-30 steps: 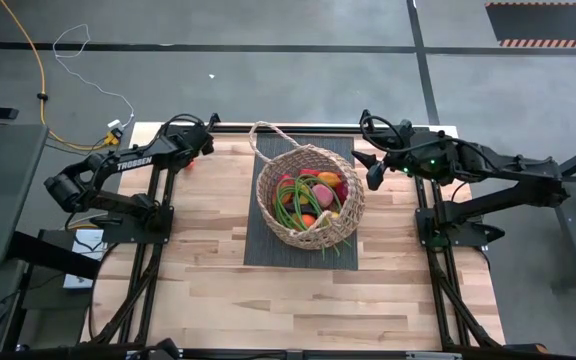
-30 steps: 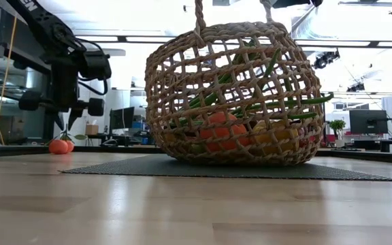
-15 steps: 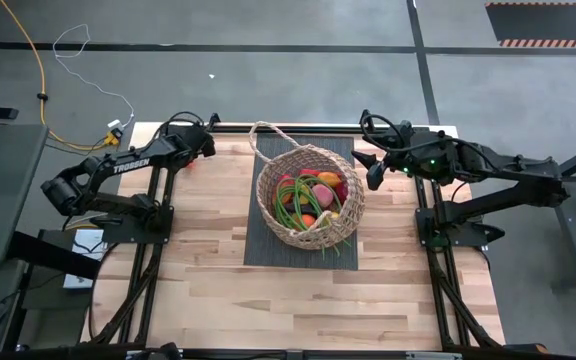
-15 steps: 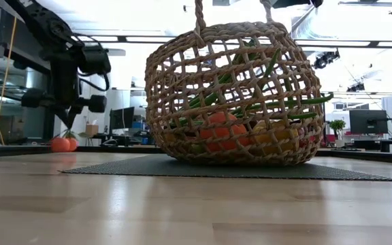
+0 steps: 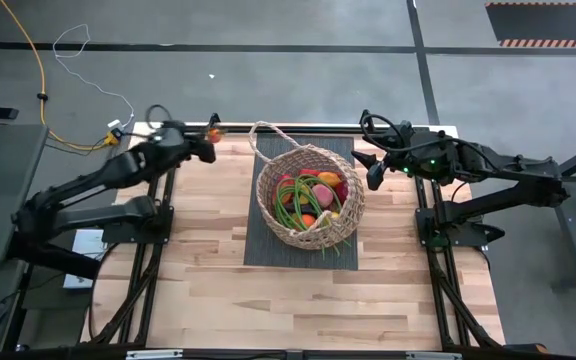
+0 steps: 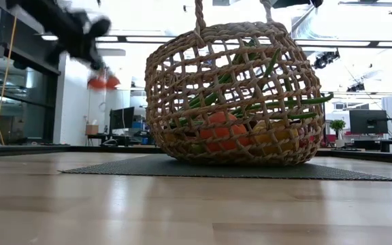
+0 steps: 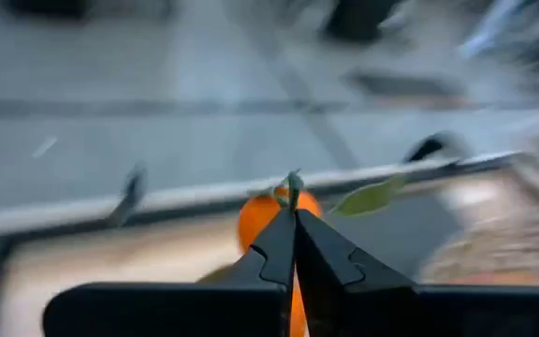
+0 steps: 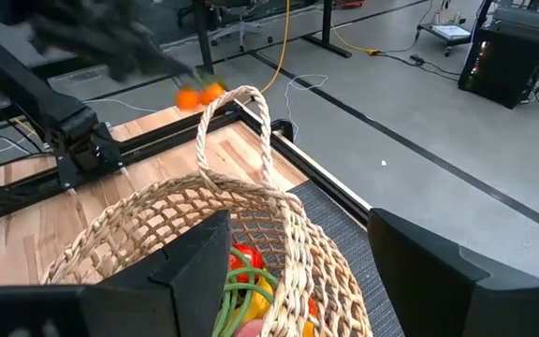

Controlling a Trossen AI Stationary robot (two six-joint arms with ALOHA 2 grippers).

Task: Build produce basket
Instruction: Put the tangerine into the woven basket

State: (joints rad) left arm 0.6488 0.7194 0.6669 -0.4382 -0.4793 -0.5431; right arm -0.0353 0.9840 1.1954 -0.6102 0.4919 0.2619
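Observation:
The round wicker basket (image 5: 310,195) (image 6: 233,95) (image 8: 251,201) stands on a dark mat (image 5: 258,245) at the table's far middle. It holds produce: green bean stalks, an orange, yellow and red pieces. My left gripper (image 5: 211,132) (image 7: 295,220) is at the far left, above the table beside the basket's loop handle (image 5: 265,135). It is shut on a pair of small orange fruits (image 6: 104,82) (image 8: 199,95) (image 7: 262,217) with a green leaf. My right gripper (image 5: 371,172) hovers open just right of the basket, touching nothing. My left gripper pinches the green stem (image 7: 294,183) at the top of the orange fruits between its two shut fingertips. The fingers slant down, coming from the table's left. The fruits hang below the fingertips, lifted clear of the table, with the leaf (image 7: 368,197) sticking out sideways.
Bare wood (image 5: 298,300) stretches across the table's near half. Black arm-mount rails (image 5: 153,260) (image 5: 438,270) run along the left and right sides. The basket's tall loop handle (image 8: 237,122) rises on its far-left side, close to the held fruit.
My left gripper stood low over the orange fruits on the table at the far left. It has since risen fast and swung toward the basket's handle, tipping up toward level. The fruits have left the table and now hang high in the air.

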